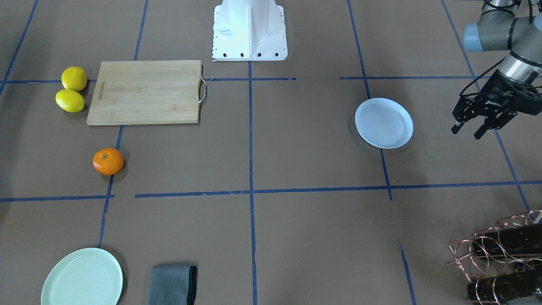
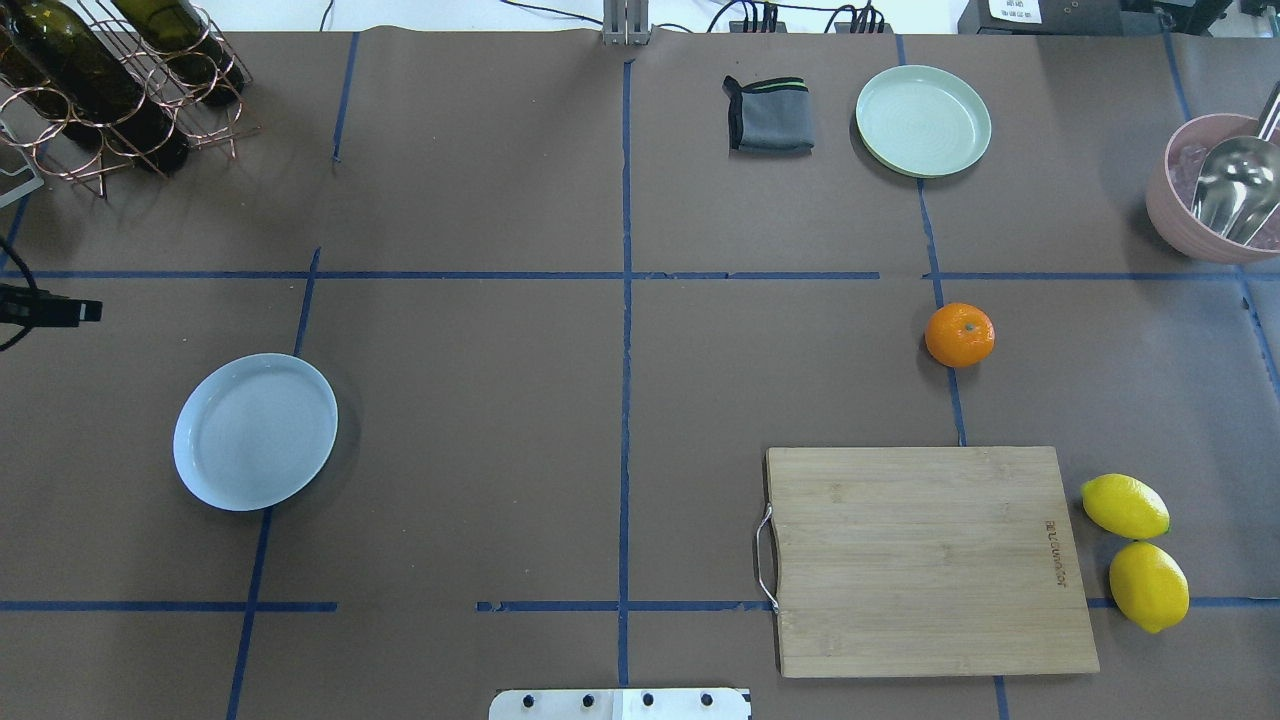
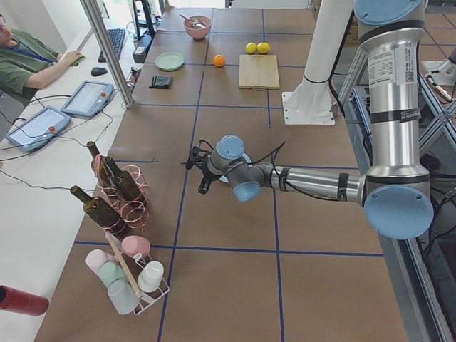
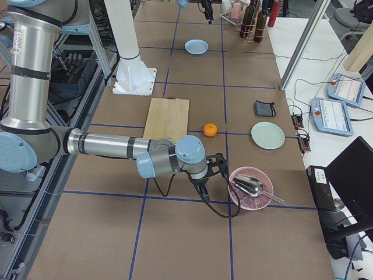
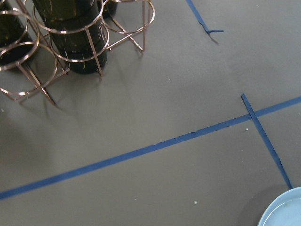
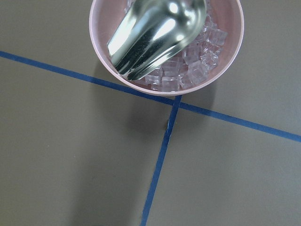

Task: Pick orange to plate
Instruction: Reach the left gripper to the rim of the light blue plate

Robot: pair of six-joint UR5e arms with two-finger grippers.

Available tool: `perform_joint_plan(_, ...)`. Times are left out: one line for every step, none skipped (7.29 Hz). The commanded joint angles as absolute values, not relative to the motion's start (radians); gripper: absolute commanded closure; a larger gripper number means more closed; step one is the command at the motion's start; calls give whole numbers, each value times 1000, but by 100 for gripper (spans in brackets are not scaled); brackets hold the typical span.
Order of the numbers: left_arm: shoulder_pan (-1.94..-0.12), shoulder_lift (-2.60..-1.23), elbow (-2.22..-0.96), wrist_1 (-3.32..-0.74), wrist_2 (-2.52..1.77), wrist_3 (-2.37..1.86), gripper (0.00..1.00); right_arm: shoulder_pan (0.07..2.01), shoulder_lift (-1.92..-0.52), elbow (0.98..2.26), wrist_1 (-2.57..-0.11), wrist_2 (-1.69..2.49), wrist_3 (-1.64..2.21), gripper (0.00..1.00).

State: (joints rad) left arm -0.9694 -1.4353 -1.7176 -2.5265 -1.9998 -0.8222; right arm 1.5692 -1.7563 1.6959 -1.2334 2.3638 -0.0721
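The orange (image 1: 108, 161) (image 2: 959, 335) lies on the brown table, on a blue tape line just beyond the cutting board. On the other half of the table sits the pale bluish-white plate (image 1: 384, 123) (image 2: 255, 431), with nothing on it. My left gripper (image 1: 467, 132) hovers open beside that plate, on its outer side, nothing between its fingers. The plate's rim (image 5: 284, 212) peeks into the corner of the left wrist view. My right gripper (image 4: 204, 185) shows only in the exterior right view, next to the pink bowl, and it is open.
A wooden cutting board (image 2: 925, 560) has two lemons (image 2: 1125, 506) at its outer end. A mint-green plate (image 2: 923, 120) and grey cloth (image 2: 769, 114) lie at the far edge. A pink bowl (image 2: 1215, 190) holds ice and a metal scoop. A copper bottle rack (image 2: 110, 80) stands far left.
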Motion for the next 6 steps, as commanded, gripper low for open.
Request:
perform_joint_plan(-781, -1431, -1717, -2569, -1860, -1036, 33, 1569, -1756, 1695, -1233, 2364, -72, 0)
perform_joint_plan(-728, -1431, -1715, -2575, -1817, -1086, 33, 1569, -1756, 1695, -1233, 2364, -72, 0)
perform_joint_plan(-704, -1431, -1710, -2577, -1809, -1106, 33, 1569, -1756, 1695, -1233, 2364, -71, 0)
perform_joint_plan(-697, -1431, -1706, -2576, -1789, -1108, 36, 1569, -1756, 1695, -1233, 2364, -71, 0)
perform_joint_plan(-689, -1431, -1701, -2577, -1783, -1108, 37, 1569, -1756, 1695, -1233, 2364, -71, 0)
perform_joint_plan(-678, -1433, -1700, -2576, -1782, -1108, 37, 1569, -1756, 1695, -1233, 2364, -71, 0)
